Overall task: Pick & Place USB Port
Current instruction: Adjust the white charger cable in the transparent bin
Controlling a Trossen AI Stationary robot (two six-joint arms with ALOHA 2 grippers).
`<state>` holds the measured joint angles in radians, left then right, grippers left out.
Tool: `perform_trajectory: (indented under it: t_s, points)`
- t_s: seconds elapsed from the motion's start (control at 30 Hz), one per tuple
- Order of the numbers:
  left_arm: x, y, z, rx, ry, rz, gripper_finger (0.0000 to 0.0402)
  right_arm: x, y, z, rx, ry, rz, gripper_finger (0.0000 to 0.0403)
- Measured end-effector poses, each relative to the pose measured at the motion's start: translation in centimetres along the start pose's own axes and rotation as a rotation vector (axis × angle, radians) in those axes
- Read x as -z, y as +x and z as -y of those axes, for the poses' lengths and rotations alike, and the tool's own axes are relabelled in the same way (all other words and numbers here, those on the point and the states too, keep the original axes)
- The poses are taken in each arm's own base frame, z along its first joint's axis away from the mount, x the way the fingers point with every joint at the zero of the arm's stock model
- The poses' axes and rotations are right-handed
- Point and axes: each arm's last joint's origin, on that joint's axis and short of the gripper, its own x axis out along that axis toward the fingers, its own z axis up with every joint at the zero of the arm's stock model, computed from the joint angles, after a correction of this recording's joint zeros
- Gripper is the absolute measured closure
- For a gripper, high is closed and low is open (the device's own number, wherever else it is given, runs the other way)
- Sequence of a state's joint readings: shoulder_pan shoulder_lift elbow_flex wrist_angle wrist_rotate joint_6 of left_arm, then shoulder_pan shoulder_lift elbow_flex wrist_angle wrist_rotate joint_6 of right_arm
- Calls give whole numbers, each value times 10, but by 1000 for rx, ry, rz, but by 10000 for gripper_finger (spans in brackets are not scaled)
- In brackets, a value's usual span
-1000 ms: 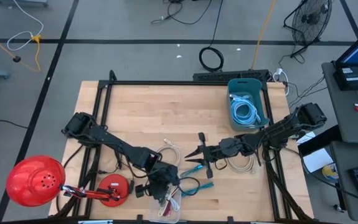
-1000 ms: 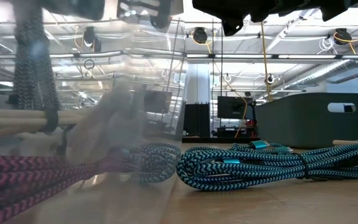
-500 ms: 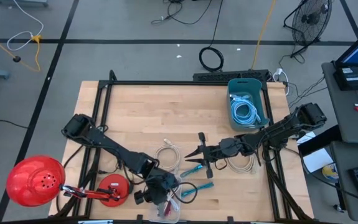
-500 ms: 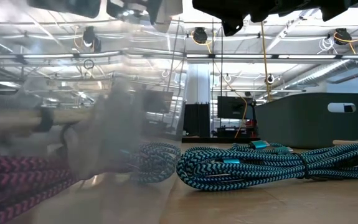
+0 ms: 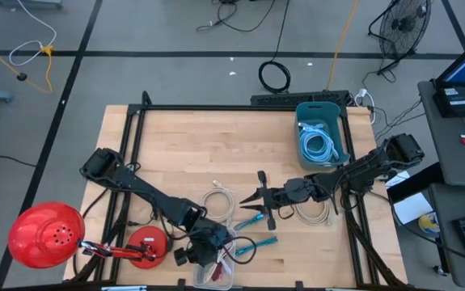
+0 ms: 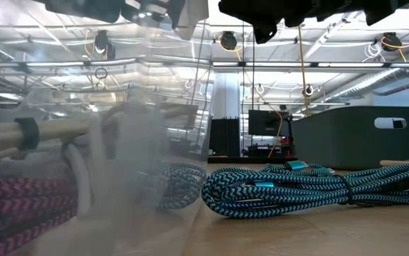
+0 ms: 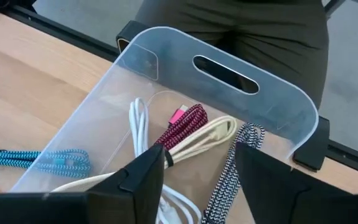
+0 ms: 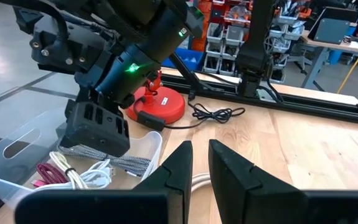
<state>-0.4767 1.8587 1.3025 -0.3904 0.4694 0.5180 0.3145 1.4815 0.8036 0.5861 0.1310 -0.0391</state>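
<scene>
- Left tool (image 5: pixel 209 257) still over the clear bin (image 7: pixel 272 112) at the bottom centre, fingers now spread, gripping nothing.
- Cream USB cable (image 7: pixel 197 138) lies inside that bin, with pink (image 7: pixel 183 121), white (image 7: pixel 140 127) and black-white cables (image 7: pixel 225 180).
- Right tool (image 5: pixel 258 200) mid-frame, fingers nearly closed, nothing between them.
- Teal cable (image 6: pixel 296 186) on the wooden surface (image 5: pixel 192 153) beside the bin.
</scene>
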Motion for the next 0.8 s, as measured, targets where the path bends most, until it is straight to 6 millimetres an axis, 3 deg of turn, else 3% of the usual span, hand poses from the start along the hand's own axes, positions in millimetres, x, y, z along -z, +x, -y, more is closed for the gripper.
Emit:
perform_trajectory:
  t_s: [0.27, 0.57, 0.67, 0.8]
  points:
    - [-7, -5, -8, -222, 13, -19, 278, 1, 0, 0, 0, -2, -7, 360]
    - [-13, -50, -16, -545, -202, -35, 342, 3, 0, 0, -1, -4, -27, 360]
    - [-13, -62, -16, -537, -326, 3, 358, 4, 0, 0, -2, -5, -36, 360]
    - [-1, -60, -6, -334, -448, -65, 378, 4, 0, 0, -2, -5, -37, 360]
